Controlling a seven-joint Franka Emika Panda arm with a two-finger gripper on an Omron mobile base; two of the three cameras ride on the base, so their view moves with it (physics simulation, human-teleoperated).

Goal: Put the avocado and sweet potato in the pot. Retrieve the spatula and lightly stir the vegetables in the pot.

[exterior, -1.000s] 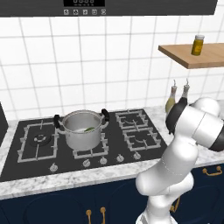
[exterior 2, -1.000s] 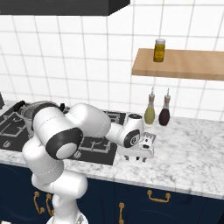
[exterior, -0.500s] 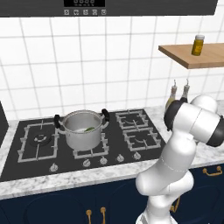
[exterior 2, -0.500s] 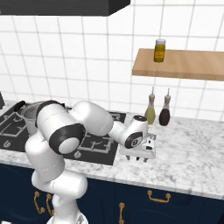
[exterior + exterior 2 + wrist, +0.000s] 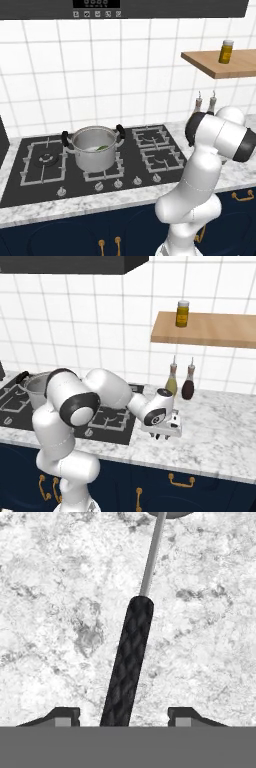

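The spatula's black handle [image 5: 131,657] lies on the marble counter, and its thin metal shank runs up to the head [image 5: 170,514] at the top edge of the hand view. My gripper [image 5: 122,718] straddles the handle's near end. Its fingertips [image 5: 61,717] stand apart on either side, with gaps to the handle. Seen from the right base, the gripper [image 5: 164,436] points down just above the counter, right of the stove. The steel pot [image 5: 95,150] sits on the hob with the green avocado [image 5: 103,148] inside. The sweet potato is hidden in the pot.
Two bottles [image 5: 171,383] [image 5: 188,387] stand at the wall behind the hand. A wooden shelf [image 5: 210,331] with a jar [image 5: 182,313] hangs above them. The black stove [image 5: 116,420] lies left of the hand, and the counter's front edge [image 5: 200,468] is close.
The hand has turned a little and settled lower over the counter beside the stove. The pot and its contents have not moved.
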